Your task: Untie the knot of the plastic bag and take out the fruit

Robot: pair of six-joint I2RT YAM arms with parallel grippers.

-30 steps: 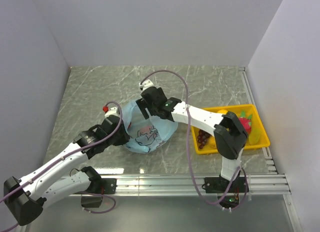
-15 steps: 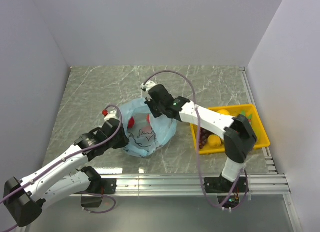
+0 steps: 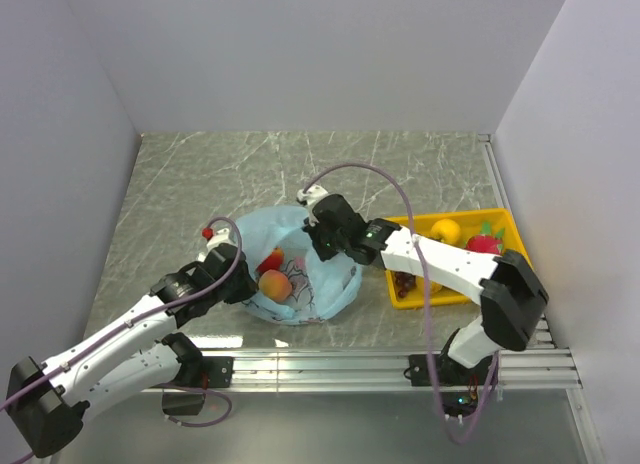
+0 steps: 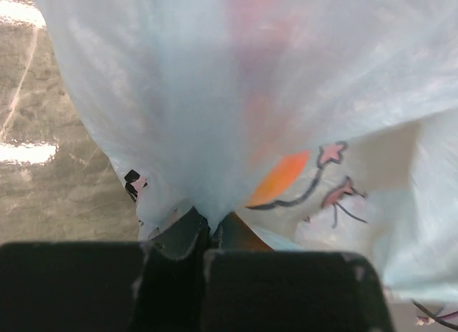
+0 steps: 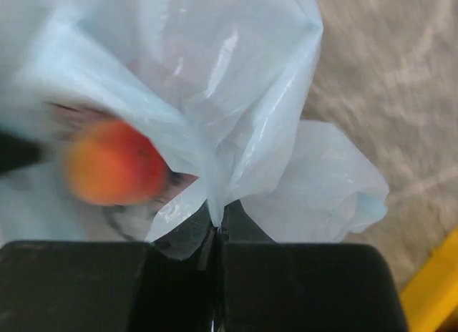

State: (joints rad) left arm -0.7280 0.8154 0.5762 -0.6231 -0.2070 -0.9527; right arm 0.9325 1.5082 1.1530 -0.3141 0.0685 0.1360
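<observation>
Top view: plastic bag (image 3: 318,284) sits on the desk (image 3: 180,184) between the arms, mouth pulled wide, no knot that I can see, so the untying looks done; peach (image 3: 275,284) and a red apple (image 3: 269,260) lie exposed inside; yellow tray (image 3: 524,249) just to the right already holds fruit; your left tool (image 3: 243,284) is at the bag's left rim and your right tool (image 3: 322,252) at the right rim, stretching the opening between them. Left wrist view: left tool (image 4: 206,235) clenched, jaws pinched on a fold of the bag (image 4: 215,96) film, cartoon print beside it; nothing else held. Right wrist view: right tool (image 5: 217,232) clenched on a thin pleat of the bag (image 5: 243,74) rim; peach (image 5: 114,171) blurred, just left of the jaws, not touched; tray (image 5: 433,289) corner at the lower right. Handling, as a guess: the film is light, limp and slippery, it tears or slides out if you yank, so take it by a bunched fold at the rim; the fruit looks small, smooth and round, likely to roll, so grip across its middle.
</observation>
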